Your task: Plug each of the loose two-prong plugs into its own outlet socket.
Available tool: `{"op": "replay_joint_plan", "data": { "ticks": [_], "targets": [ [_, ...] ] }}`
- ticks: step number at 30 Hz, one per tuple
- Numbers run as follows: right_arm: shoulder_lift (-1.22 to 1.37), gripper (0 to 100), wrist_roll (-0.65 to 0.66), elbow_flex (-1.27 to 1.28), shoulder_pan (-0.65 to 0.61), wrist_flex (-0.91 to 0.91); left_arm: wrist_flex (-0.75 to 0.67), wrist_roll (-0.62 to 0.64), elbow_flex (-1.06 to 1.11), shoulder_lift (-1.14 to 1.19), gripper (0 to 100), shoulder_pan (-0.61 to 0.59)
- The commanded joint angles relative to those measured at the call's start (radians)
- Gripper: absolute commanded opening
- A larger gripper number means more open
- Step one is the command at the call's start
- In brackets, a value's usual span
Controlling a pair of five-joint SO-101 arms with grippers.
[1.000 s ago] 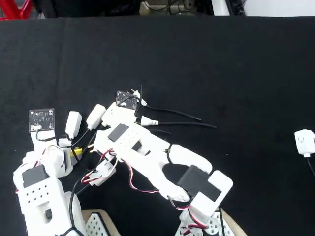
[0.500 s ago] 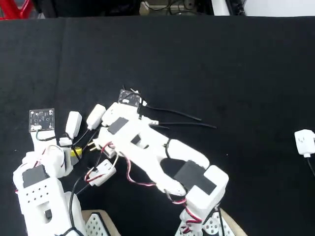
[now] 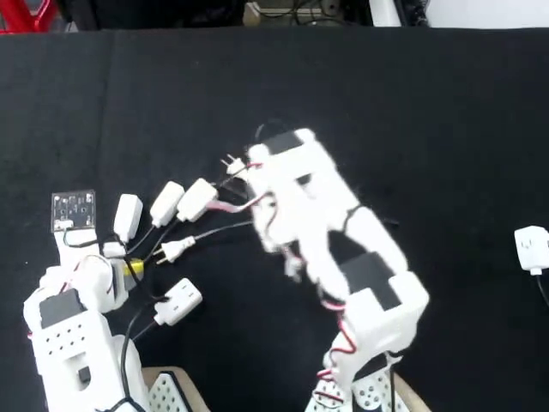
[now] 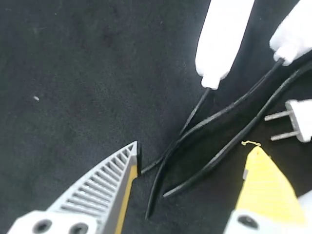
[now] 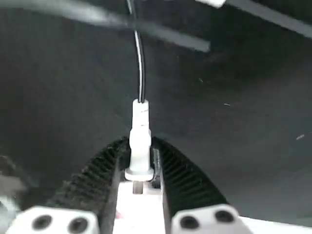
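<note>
Two-prong plug: white, with a slim neck widening to a flange and a black cord leaving the narrow end.
Right tool: clamped on that neck, ribbed pads on both sides.
Plug place: at the right arm's tip, near the socket cluster, on the side away from the left arm; it seems to be off the tabletop.
Left tool: jaws wide apart, holding nothing, low over black cords just beside the socket cluster.
Risk, grip: the hold is on the thin neck, so the plug could pivot or slip back when pressed into slots.
Risk, sockets: they lie loose and unbraced, so a push would likely slide one away rather than seat the prongs.
Risk, cords: several cross close to the socket cluster, so a taut or snagged cord could drag its neighbours.
Loose plug: just beside the socket cluster, toward the left arm, prongs bare.
Spare sockets: one near the socket cluster, another well apart from it.
</note>
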Motion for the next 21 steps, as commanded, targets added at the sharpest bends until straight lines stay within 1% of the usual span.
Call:
{"op": "replay_joint_plan", "data": {
  "ticks": [1,3,8,11,14,19,21],
  "targets": [
    [-0.01,1.1,0.43,-0.024,0.13,0.04,-0.069,-0.009,0.021,-0.014,34,-0.008],
    [-0.005,1.1,0.525,-0.019,0.15,0.038,-0.071,-0.037,0.024,-0.014,34,-0.008],
    [-0.005,1.5,0.6,0.073,0.114,0.015,-0.071,-0.046,0.025,-0.014,34,-0.008],
    [-0.005,1.5,0.608,0.151,0.071,-0.031,-0.071,-0.046,0.027,-0.014,34,-0.008],
    [-0.005,1.5,0.608,0.211,0.057,-0.092,-0.071,-0.046,0.027,-0.014,34,-0.008],
    [-0.005,1.6,0.609,0.24,0.055,-0.107,-0.071,-0.046,0.027,-0.014,34,-0.008],
    [-0.005,3.4,0.609,0.242,0.044,-0.104,-0.071,-0.046,0.027,-0.014,34,-0.008]
  ]
}}
